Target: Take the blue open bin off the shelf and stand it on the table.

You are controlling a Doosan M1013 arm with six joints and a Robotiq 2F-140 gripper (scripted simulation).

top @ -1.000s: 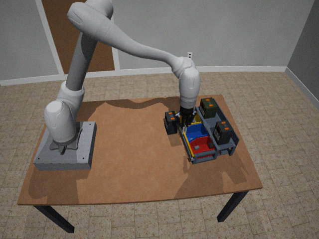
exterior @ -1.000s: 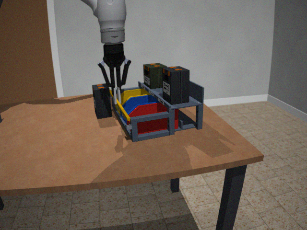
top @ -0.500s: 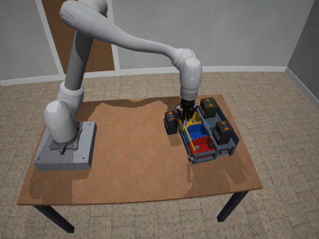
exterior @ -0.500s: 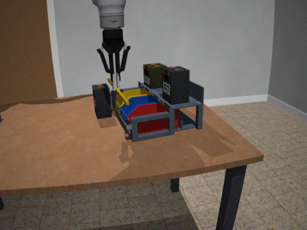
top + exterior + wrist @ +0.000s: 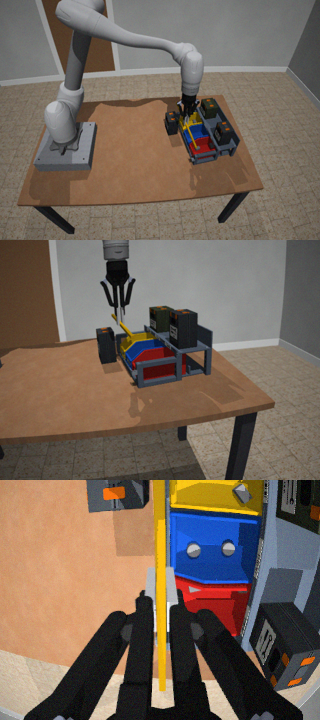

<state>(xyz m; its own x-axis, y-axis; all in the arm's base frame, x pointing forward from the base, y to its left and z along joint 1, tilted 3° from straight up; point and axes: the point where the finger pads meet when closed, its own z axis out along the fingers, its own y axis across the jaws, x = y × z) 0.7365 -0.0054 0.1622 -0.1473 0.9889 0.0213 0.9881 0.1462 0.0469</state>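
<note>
Yellow bar clamped above the shelf, blue bin in its row

In the top view we see the end effector (image 5: 186,120) (image 5: 120,317) (image 5: 160,579) clamped on a yellow bar (image 5: 191,136) (image 5: 126,329) (image 5: 160,545). Below it, the blue bin (image 5: 197,131) (image 5: 144,347) (image 5: 212,570) sits in the shelf (image 5: 204,155) (image 5: 178,369) (image 5: 255,590) between the yellow bin (image 5: 195,117) (image 5: 142,336) (image 5: 210,492) and the red bin (image 5: 204,145) (image 5: 160,353) (image 5: 220,605). To the right of our end effector in this view, a green box (image 5: 208,108) (image 5: 160,320) (image 5: 300,505) and a black box (image 5: 224,134) (image 5: 183,329) (image 5: 282,645) stand on the upper board. To its lower left, another dark box (image 5: 171,125) (image 5: 106,345) (image 5: 117,500) stands on the desk (image 5: 129,155) (image 5: 64,395) (image 5: 60,580)

In the exterior view we find the end effector pointing down, its fingers together on the bar, which slopes down to the right of them. The blue bin lies lower and to the right of the fingertips

In the wrist view we see the bar running lengthwise between the fingers. Ahead and to the right of them, the blue bin holds two round grey parts (image 5: 193,550); the yellow bin, farther ahead, holds one angular grey part (image 5: 242,493)
</note>
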